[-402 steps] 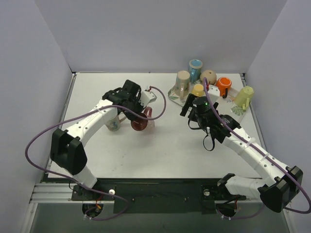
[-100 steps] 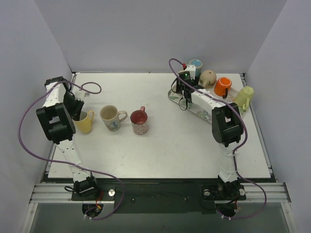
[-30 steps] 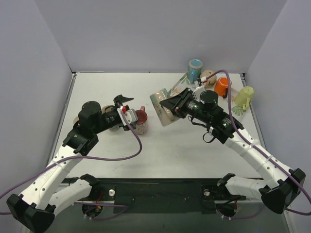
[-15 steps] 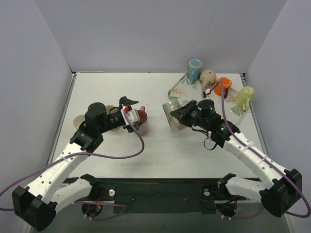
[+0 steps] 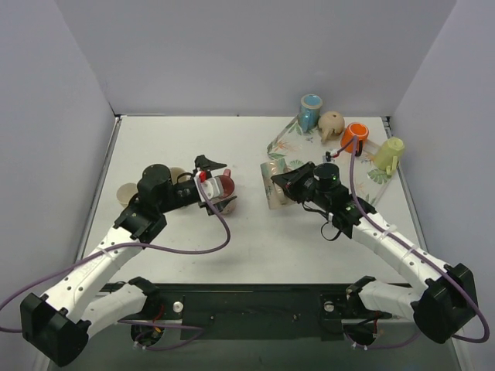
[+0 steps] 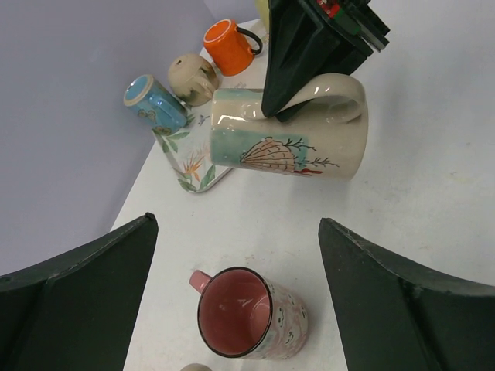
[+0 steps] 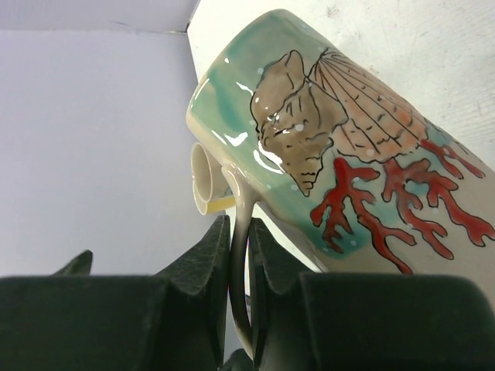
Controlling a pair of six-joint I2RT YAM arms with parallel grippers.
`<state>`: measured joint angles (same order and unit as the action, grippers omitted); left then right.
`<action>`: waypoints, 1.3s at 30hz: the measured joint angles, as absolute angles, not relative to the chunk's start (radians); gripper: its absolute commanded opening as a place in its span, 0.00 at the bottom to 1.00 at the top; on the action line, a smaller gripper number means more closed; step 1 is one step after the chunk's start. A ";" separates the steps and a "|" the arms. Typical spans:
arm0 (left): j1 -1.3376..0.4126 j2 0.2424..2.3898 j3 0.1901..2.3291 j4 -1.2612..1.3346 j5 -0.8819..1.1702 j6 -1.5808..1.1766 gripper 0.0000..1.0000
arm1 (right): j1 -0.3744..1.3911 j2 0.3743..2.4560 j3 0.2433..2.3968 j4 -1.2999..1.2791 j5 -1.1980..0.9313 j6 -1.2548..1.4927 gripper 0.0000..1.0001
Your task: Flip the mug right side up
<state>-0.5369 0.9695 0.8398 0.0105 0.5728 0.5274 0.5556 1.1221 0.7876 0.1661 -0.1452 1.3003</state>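
**Q:** State of the right gripper?

**A:** Clamped on the handle of the shell-print mug, one finger on each side of the loop and no gap in the wrist view. I count the grip as firm.

**Q:** And where is the mug?

**A:** About mid-table, just off the near corner of the flowered tray, right of the pink mug. It is on its side with the handle up, held from the right side. From the left wrist view the body runs roughly level. I cannot tell whether its lower side touches the table or hangs just over it.

**Q:** Left gripper?

**A:** Jaws wide apart and holding nothing. It hovers over the pink mug, which stands with its mouth up. It has no part in this grasp.

**Q:** Which step is this?

**A:** Mid-rotation, by my reading. The mug is neither mouth-down nor upright, so roughly half the turn remains.

**Q:** What does the next move call for?

**A:** A wrist roll that brings the base down square to the table, with the clamp unchanged until the base sits flat. After that I spread the fingers and lift straight off the handle. The risk is that the mug swings in the handle grip, so I would go slowly. The spot must also be clear of the tray edge and the pink mug.
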 measured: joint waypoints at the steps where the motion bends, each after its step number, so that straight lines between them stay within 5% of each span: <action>1: -0.544 0.971 0.836 0.016 0.576 0.527 0.96 | 0.564 1.122 0.786 0.171 -0.131 1.317 0.00; 16: -0.746 1.024 0.693 0.229 0.403 0.553 0.97 | 0.722 1.096 0.839 0.310 0.192 1.459 0.00; 29: -0.828 1.155 0.477 0.854 0.081 0.669 0.95 | 0.868 1.183 0.873 0.425 0.303 1.488 0.00; 35: -0.847 1.234 0.428 1.098 -0.033 0.777 0.78 | 0.900 1.199 0.874 0.461 0.315 1.493 0.00; 39: -0.864 1.247 0.410 1.174 -0.072 0.855 0.52 | 0.909 1.214 0.880 0.506 0.324 1.508 0.00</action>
